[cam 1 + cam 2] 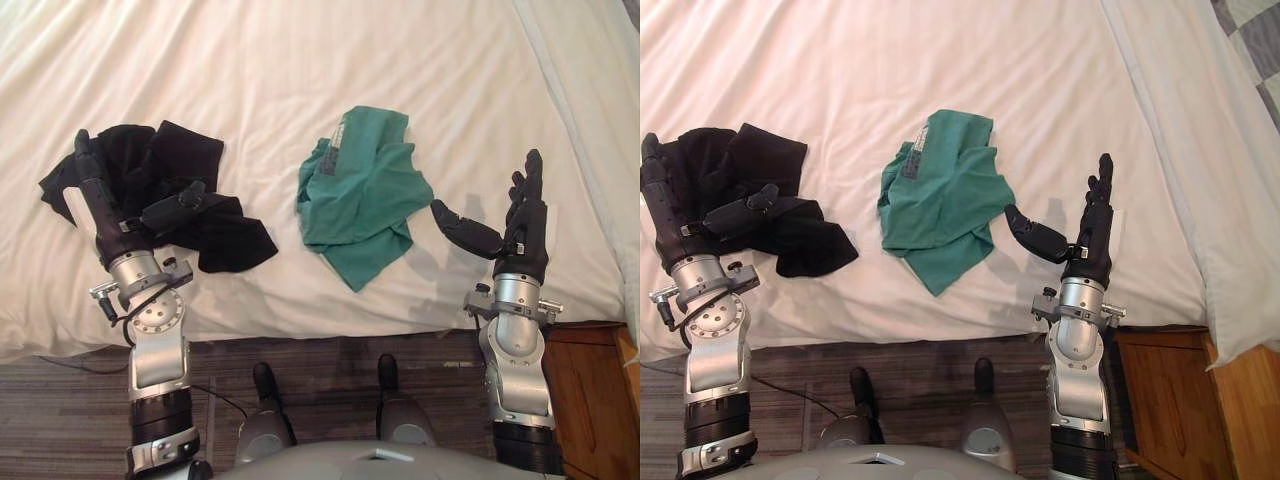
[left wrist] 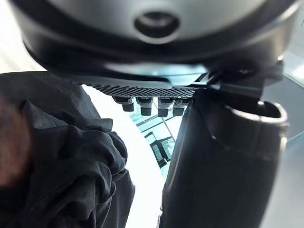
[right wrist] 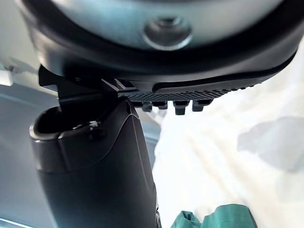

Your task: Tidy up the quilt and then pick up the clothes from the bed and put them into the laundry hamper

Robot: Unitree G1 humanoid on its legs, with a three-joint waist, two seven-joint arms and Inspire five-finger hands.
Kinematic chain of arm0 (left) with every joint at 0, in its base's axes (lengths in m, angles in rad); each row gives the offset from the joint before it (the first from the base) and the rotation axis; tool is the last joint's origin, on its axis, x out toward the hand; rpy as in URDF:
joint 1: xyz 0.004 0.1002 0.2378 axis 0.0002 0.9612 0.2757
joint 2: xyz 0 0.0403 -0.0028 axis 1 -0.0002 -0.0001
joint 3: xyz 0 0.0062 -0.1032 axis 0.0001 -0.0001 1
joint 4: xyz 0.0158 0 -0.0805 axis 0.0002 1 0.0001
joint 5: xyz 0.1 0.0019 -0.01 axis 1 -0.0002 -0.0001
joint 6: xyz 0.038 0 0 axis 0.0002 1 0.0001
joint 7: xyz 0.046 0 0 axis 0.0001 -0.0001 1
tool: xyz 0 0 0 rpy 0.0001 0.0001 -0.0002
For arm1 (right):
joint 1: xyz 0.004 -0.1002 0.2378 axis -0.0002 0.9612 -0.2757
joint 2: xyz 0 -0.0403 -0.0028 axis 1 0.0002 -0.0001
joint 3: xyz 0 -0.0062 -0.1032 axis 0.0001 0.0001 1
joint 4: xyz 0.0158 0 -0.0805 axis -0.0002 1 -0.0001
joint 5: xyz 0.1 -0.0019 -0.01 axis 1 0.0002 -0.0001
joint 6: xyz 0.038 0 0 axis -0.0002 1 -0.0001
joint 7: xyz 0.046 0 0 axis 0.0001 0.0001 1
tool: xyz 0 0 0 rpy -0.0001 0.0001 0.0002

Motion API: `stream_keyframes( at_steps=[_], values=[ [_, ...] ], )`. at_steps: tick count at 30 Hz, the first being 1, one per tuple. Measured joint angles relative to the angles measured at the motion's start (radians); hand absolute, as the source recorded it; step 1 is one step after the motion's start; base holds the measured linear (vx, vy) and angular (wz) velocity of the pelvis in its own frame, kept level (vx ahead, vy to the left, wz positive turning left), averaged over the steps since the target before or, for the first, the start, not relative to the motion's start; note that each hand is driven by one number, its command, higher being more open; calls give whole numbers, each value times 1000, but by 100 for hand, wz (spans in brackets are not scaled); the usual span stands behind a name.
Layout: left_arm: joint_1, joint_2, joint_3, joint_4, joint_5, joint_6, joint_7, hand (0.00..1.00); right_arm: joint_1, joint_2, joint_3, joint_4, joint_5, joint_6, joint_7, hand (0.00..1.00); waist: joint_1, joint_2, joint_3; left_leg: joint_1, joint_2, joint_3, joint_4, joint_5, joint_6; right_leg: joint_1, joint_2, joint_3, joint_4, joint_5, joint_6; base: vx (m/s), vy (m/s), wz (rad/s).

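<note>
- Left hand (image 1: 100,200) — fingers straight over crumpled black cloth garment (image 1: 195,160): shallow closing may catch one fold.
- Right hand (image 1: 522,235) — spread beside crumpled green cloth garment (image 1: 365,200): may snag white bedsheet (image 1: 300,60).

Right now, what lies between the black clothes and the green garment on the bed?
Between the black clothes and the green garment lies only bare white sheet, as both eye views show.
</note>
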State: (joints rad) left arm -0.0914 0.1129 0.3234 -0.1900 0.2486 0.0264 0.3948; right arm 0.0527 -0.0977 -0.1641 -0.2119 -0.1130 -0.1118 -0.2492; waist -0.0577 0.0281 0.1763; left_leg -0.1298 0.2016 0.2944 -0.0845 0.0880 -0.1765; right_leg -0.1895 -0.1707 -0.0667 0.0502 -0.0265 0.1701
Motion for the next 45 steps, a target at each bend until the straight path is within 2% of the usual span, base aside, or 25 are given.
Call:
stream_keyframes(
  at_steps=[5,11,15,20,29,34,39,40,45],
  values=[
    [1,2,10,0,32,23,0,100,2,28,10,0,0,0,0,100,5,-6,4,-1,0,-1,0,0,0,2,-1,-9,4,0,0,6,-5,2],
    [4,-3,11,-7,42,42,1,100,0,39,22,-2,0,0,-1,100,28,-23,33,-4,0,-1,0,-1,0,-1,-1,-10,5,-2,-3,0,0,0],
    [21,-54,0,-58,120,44,7,100,0,66,30,-12,0,2,-3,100,27,-30,47,-32,1,-15,18,-6,1,-21,-4,-16,26,-7,-12,-4,-1,8],
    [25,-80,-17,-87,120,44,-1,100,-5,65,47,-60,-1,8,-3,100,31,-31,66,-40,7,-17,48,-18,2,-25,-4,-17,55,-12,-19,1,1,3],
    [21,-79,-39,-89,126,47,-9,100,-13,68,59,-67,0,9,-2,100,53,-46,84,-80,18,-5,73,-24,2,-72,2,-15,70,-12,-19,-24,-7,-3],
    [16,-76,-44,-89,155,55,-16,100,-18,68,57,-68,2,9,-2,100,53,-46,94,-103,21,-4,83,-25,2,-88,4,-14,70,-12,-19,-21,-3,-1],
    [-28,-70,-59,-88,156,66,-23,100,-25,70,58,-95,3,9,-2,100,55,-57,103,-143,26,-1,99,-24,1,-124,6,-11,70,-11,-21,-25,-5,-1],
    [-35,-62,-66,-82,160,68,-25,0,-29,76,58,-100,3,9,-2,100,56,-58,106,-143,32,0,100,-24,1,-126,11,-10,70,-8,-24,-13,-23,-6],
    [-105,-23,-85,38,197,70,-38,0,-30,103,60,-148,5,9,-2,100,64,-66,111,-163,53,7,109,-26,-2,-146,25,-10,70,-1,-35,-15,-17,-8]
  ],
)
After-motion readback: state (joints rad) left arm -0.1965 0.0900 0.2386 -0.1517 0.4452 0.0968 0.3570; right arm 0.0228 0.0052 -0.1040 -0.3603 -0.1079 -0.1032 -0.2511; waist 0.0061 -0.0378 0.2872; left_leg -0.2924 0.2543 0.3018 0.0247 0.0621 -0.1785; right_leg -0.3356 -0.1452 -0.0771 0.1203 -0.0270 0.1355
